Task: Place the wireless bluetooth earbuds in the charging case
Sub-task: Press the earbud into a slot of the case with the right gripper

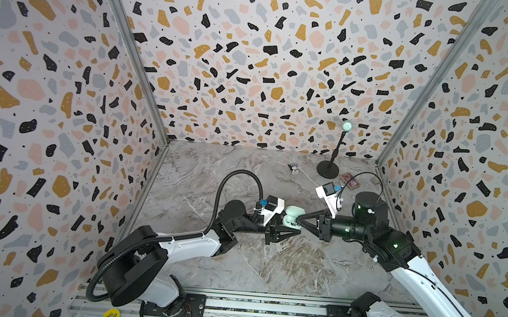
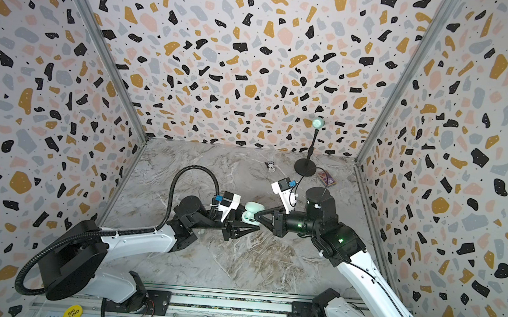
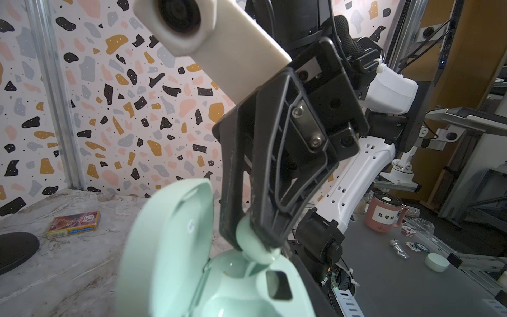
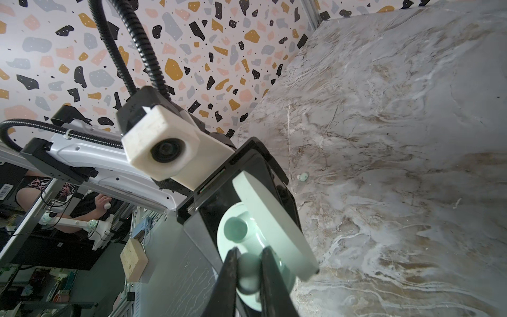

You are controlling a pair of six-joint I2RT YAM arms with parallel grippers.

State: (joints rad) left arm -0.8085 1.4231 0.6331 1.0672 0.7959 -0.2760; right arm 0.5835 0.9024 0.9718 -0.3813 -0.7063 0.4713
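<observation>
Near the middle of the table (image 1: 236, 265), in both top views, the left fingers (image 1: 283, 232) are clenching on the open mint case (image 1: 291, 213). The right fingers (image 1: 307, 219) are reaching in from the right, and their tips are meeting the case's lower half. A stand (image 1: 328, 169) and a card box (image 1: 349, 179) are sitting together at the far right of the table, well apart from the case.

From the left wrist, the case is filling the lower part of the picture, with its lid (image 3: 170, 241) standing open. The right fingers (image 3: 247, 164) are coming down over the base (image 3: 241, 291) and pinching a mint bud (image 3: 248, 243), which is touching the rim of a well.

From the right wrist, the right fingers (image 4: 270, 277) are squeezing the bud (image 4: 248, 270) from both sides over the base (image 4: 233, 247). The left fingers (image 4: 204, 227) are showing as black slabs against the sides of the case. A loose bud (image 4: 303, 176), whitish-mint, is lying alone on the table (image 4: 411, 137), apart from the case.
</observation>
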